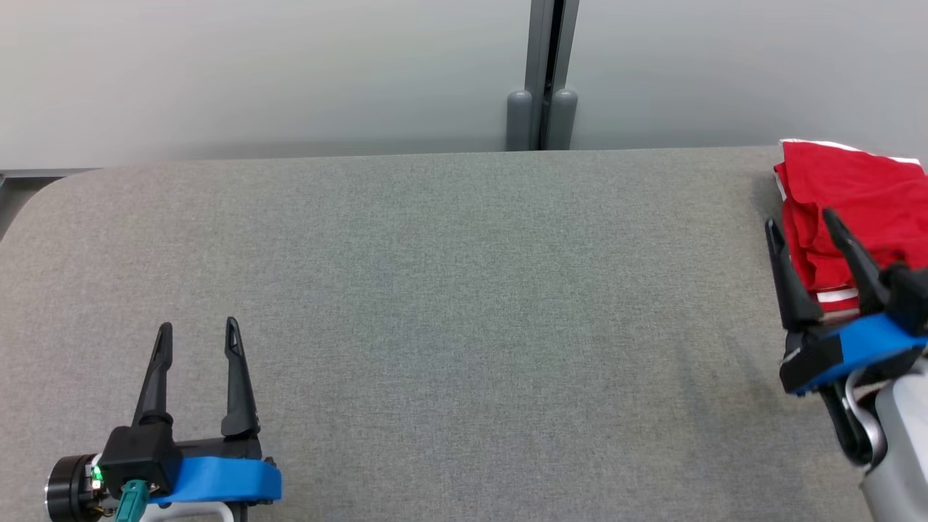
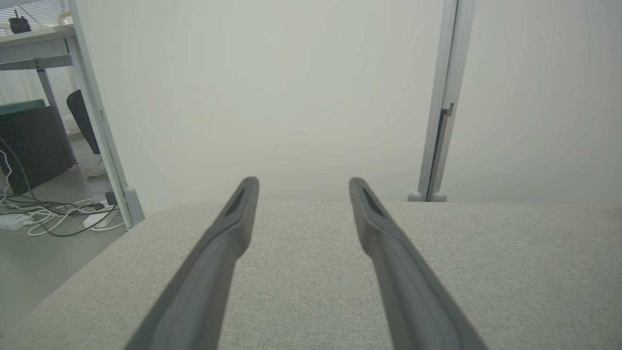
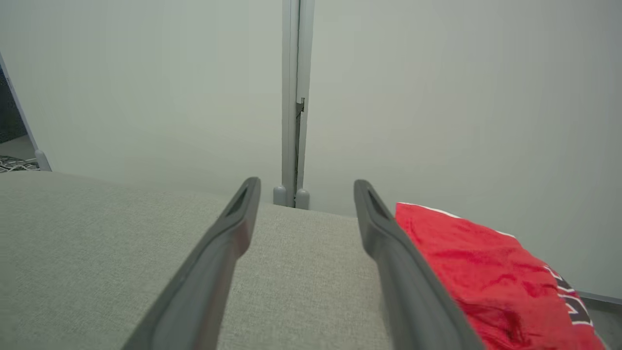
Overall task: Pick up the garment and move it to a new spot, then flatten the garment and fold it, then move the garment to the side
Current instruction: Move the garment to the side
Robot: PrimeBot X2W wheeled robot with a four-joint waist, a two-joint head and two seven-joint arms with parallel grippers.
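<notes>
- Seemingly near finished: the red garment (image 1: 855,196) lies loosely folded at the far right edge of the surface (image 1: 435,290).
- Jaws apart, empty, on left gripper (image 1: 199,325) and right gripper (image 1: 801,220); the latter just beside it.

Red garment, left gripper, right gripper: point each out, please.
red garment (image 1: 863,192), head view, on the middle of its cloth.
left gripper (image 1: 199,323), head view, midway between its fingertips.
right gripper (image 1: 799,220), head view, midway between its fingertips.

Looks like an office. Behind the grey table (image 1: 435,290), pale partition panels (image 1: 254,72) and a post (image 1: 542,72); left of it, a desk (image 2: 34,46), chair (image 2: 82,119) and loose cables (image 2: 48,214).
</notes>
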